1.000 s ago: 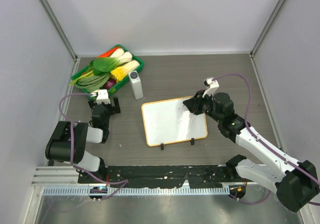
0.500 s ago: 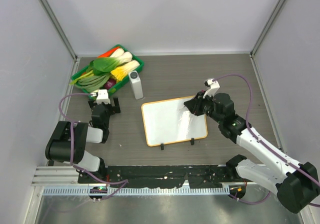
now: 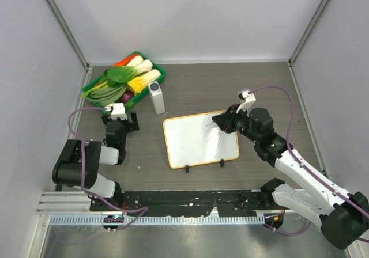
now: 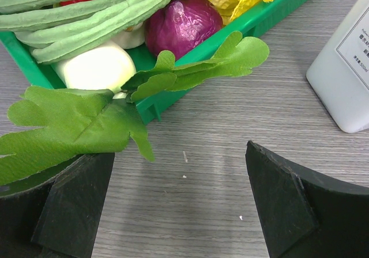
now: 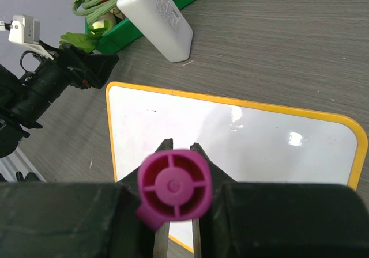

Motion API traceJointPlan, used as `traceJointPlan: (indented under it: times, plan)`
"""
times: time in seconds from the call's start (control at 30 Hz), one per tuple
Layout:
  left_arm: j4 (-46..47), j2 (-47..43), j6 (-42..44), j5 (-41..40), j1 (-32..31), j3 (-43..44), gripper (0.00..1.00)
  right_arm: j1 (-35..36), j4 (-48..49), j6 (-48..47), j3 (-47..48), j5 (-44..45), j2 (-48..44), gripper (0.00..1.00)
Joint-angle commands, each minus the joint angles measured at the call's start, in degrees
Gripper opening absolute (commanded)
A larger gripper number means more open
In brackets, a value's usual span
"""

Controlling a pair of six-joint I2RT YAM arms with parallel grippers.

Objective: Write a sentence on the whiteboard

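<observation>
The whiteboard [image 3: 199, 140], white with a thin orange frame and two black clip feet on its near edge, lies flat mid-table. It also fills the right wrist view [image 5: 259, 137]. No sentence shows on it, only faint specks and glare. My right gripper [image 3: 222, 121] hovers at the board's far right corner, shut on a magenta marker [image 5: 174, 189] seen end-on between the fingers [image 5: 166, 154]. The marker's tip is hidden. My left gripper [image 3: 120, 121] hovers open and empty just above the table left of the board, and shows in its own view [image 4: 179, 206].
A green tray [image 3: 162, 72] of toy vegetables stands at the back left, and its wall [image 4: 167, 99] lies just ahead of my left gripper. A white bottle [image 3: 157, 97] stands between the tray and the board, also in the right wrist view [image 5: 158, 19].
My right wrist has shifted slightly to the right above the board's far right corner. The board and the left arm have not moved.
</observation>
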Motion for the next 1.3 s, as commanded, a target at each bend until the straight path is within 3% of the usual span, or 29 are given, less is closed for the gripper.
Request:
traceJointPlan:
  times: [0.0, 0.43, 0.6, 0.67, 0.83, 0.9, 0.97, 1.03, 1.1, 1.27]
  plan:
    - [3.0, -0.1, -0.2, -0.3, 0.3, 1.2, 1.00, -0.2, 3.4, 1.7, 1.3, -1.8, -0.6, 0.01]
    - [2.1, -0.1, -0.5, 0.5, 0.9, 1.6, 1.00, -0.1, 2.5, 2.7, 2.2, -2.5, -2.2, 0.01]
    - [7.1, -2.9, -0.1, 1.3, 0.4, -1.8, 1.00, -0.2, 2.5, 2.7, 2.0, -3.1, -2.9, 0.01]
    - [-0.2, -10.0, 0.3, -0.8, -1.0, -1.8, 1.00, -0.2, 2.0, 2.4, 2.4, -3.3, -3.1, 0.01]
    - [-48.6, -28.3, -15.6, -4.5, -1.6, 13.0, 1.00, -0.3, 0.6, 2.8, 3.2, -2.7, -4.7, 0.01]
    - [-57.0, -31.2, -21.3, -8.7, -1.5, 16.0, 0.99, -0.1, 0.0, 2.8, 3.5, -2.6, -4.8, 0.01]
    - [-65.0, -33.7, -33.5, -14.3, -1.6, 17.4, 1.00, -0.2, -0.3, 2.5, 3.4, -2.3, -5.0, 0.01]
    - [-70.0, -36.3, -36.5, -13.7, -1.5, 19.1, 1.00, -0.2, -0.1, 2.7, 2.9, -2.2, -4.8, 0.01]
    - [-71.2, -38.9, -31.5, -8.3, -1.6, 18.9, 1.00, -0.1, 0.4, 3.4, 2.7, -2.1, -4.7, 0.01]
    - [-64.6, -46.5, -28.4, -0.6, -1.5, 14.0, 1.00, -0.2, 0.9, 4.4, 2.5, -2.4, -4.7, 0.01]
